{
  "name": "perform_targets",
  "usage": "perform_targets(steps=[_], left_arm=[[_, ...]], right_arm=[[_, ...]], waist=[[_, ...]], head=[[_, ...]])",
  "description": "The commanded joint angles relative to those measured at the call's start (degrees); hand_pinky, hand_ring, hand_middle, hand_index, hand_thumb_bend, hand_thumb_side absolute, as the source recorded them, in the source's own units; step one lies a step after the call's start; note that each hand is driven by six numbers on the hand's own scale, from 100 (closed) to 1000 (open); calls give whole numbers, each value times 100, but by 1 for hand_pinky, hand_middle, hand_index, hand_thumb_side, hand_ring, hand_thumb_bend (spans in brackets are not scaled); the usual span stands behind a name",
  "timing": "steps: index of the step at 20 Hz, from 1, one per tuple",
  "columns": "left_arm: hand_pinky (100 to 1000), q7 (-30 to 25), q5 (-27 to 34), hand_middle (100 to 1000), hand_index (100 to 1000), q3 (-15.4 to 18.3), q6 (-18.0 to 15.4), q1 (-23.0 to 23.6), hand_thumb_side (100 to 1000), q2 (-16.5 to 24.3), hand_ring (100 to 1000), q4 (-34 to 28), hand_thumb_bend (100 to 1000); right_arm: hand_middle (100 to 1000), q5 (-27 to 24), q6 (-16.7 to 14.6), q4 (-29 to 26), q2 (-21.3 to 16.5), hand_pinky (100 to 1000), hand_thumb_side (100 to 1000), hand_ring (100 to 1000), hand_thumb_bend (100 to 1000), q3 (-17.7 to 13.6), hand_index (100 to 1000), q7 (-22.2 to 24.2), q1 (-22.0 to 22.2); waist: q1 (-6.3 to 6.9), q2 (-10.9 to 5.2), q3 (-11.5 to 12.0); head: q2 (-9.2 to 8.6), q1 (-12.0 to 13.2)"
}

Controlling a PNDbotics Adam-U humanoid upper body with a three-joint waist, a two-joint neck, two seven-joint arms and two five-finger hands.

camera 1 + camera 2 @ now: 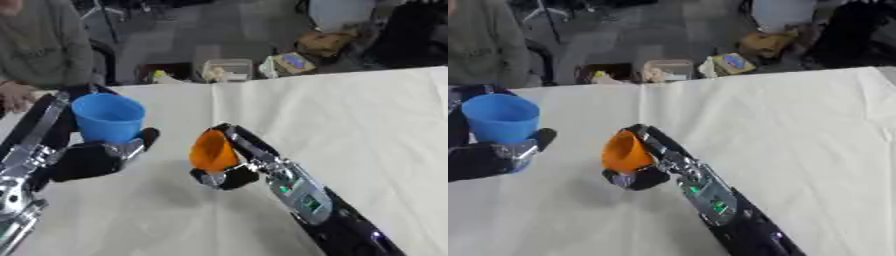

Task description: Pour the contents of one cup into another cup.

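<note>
A blue cup point(108, 117) stands upright at the left, and my left hand point(92, 157) is curled round its lower part, thumb showing at its right side. An orange cup point(213, 150) sits in my right hand point(229, 172) near the middle of the white table point(350, 115). It is tilted with its mouth turned up and to the left, toward the blue cup, a short gap between the two. My right forearm runs in from the lower right. What is inside the blue cup is hidden.
Beyond the table's far edge lie boxes and clutter point(229, 70) on the floor. A person point(39, 45) sits at the far left corner, not touching the cups. White cloth stretches to the right and front.
</note>
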Motion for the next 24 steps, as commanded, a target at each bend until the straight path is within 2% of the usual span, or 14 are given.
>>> perform_targets(steps=[1,2,3,12,24], left_arm=[[217,-137,-24,162,371,8,131,-141,100,243,195,-130,475],[217,-183,-50,162,372,-5,151,-159,100,261,195,-129,478],[217,-237,-84,162,373,-23,172,-177,100,277,195,-121,470],[218,-899,-580,167,382,-253,337,-351,100,300,198,237,448],[217,-1912,-1682,173,396,-432,422,-718,100,119,200,588,426]], right_arm=[[318,-217,49,-320,-44,360,100,393,251,106,587,164,-82],[317,-260,63,-385,-53,360,100,393,281,148,587,219,-88],[317,-301,75,-447,-59,360,100,393,250,190,587,273,-93],[318,-587,214,-808,-100,361,100,394,248,377,587,586,-120],[318,-658,271,-827,-72,361,100,394,242,416,587,656,-125]], waist=[[-7,-118,-8],[-7,-121,-16],[-7,-124,-22],[-2,-142,-76],[17,-155,-86]], head=[[-71,-3],[-73,-2],[-78,-1],[-92,0],[-99,8]])
